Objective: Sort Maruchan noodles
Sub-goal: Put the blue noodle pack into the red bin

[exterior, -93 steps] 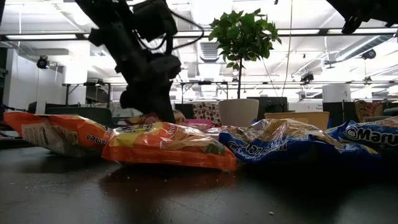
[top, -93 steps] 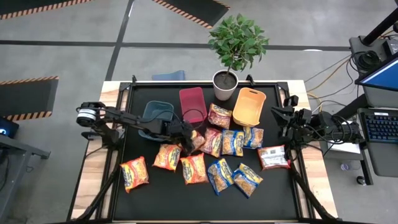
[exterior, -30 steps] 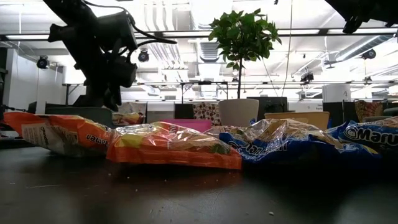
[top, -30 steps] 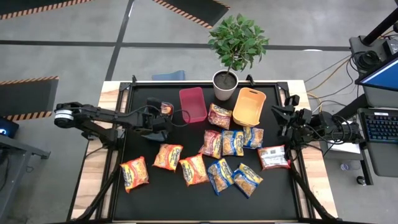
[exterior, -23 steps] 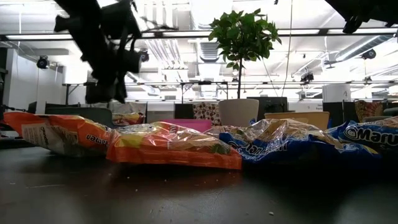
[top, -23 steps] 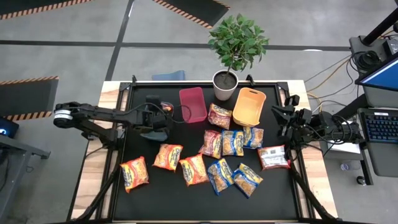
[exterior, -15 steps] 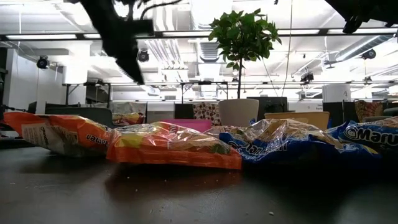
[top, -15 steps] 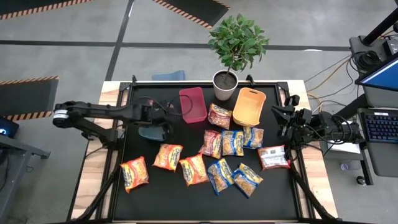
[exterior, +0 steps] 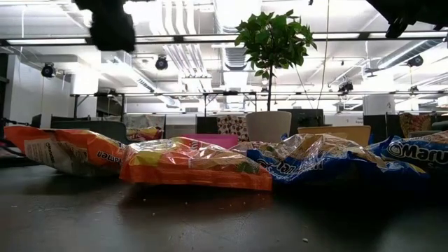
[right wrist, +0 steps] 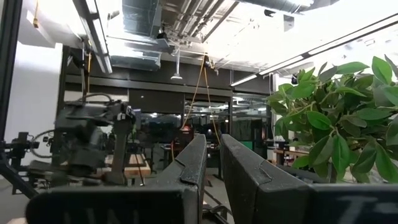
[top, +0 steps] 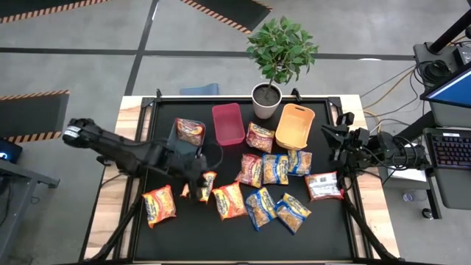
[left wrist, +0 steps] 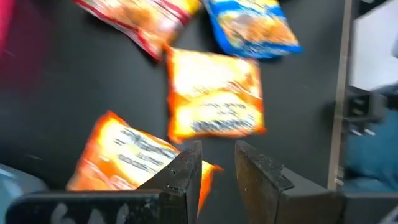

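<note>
Left gripper [top: 197,179] is hovering over the orange ramen packet [top: 200,185] on the left half of the black table [top: 184,228], fingers [left wrist: 186,177] standing slightly apart with nothing between them (wrist view shows a bare gap). A red-maroon packet [top: 190,131] is lying in the teal bin [top: 174,151] just behind the arm. Next to that bin the red bin [top: 228,124] and orange bin [top: 294,125] are sitting along the far edge, with the potted plant [top: 280,55] between them. The remaining Maruchan noodles [top: 265,188] are lying spread across the table's middle, orange ones left, blue ones right. Right gripper [top: 329,136] is parked at the table's right edge, fingers nearly touching, empty.
</note>
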`<state>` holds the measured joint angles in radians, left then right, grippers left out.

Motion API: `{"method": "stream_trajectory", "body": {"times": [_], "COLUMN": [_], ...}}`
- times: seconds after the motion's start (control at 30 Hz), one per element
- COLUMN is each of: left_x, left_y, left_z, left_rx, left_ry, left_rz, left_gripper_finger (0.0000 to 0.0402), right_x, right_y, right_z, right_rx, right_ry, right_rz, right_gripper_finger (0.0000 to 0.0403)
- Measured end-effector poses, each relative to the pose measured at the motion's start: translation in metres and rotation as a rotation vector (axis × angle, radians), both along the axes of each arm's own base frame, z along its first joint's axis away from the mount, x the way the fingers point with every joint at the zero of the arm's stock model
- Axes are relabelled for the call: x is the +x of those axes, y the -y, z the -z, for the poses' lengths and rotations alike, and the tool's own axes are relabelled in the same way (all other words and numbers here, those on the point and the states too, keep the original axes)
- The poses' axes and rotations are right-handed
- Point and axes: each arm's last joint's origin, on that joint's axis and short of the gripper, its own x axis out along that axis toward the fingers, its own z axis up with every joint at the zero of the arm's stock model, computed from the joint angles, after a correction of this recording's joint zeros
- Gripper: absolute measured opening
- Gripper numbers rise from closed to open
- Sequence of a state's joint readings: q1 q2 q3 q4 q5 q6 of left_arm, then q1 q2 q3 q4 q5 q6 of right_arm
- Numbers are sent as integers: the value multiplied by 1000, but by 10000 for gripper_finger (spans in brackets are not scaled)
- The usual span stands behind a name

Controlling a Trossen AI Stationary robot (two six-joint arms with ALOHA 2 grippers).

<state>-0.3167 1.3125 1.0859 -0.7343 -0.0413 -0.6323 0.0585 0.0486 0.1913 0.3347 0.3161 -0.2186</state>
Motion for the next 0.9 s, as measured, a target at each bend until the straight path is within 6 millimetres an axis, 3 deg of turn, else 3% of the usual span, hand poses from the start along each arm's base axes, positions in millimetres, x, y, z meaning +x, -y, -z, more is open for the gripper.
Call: {"method": "stream_trajectory", "body": {"times": [0.23,0.47,0.9], "left_x": [-8,-9,10], "left_y": [27,30,32], "left_z": [-8,-10,7], "left_rx": [-83,-61,308], "left_ry": [0,18,85], "left_rz": [17,23,216], "left_gripper_finger": [79,79,79], "right_x": [0,-2,4], "right_y": [0,0,-1], "right_z": [-1,-3,-6], "right_rx": [10,12,145], "right_ry": [12,38,96], "right_rz": [-5,-5,-90], "right_gripper_finger": [38,38,38]}}
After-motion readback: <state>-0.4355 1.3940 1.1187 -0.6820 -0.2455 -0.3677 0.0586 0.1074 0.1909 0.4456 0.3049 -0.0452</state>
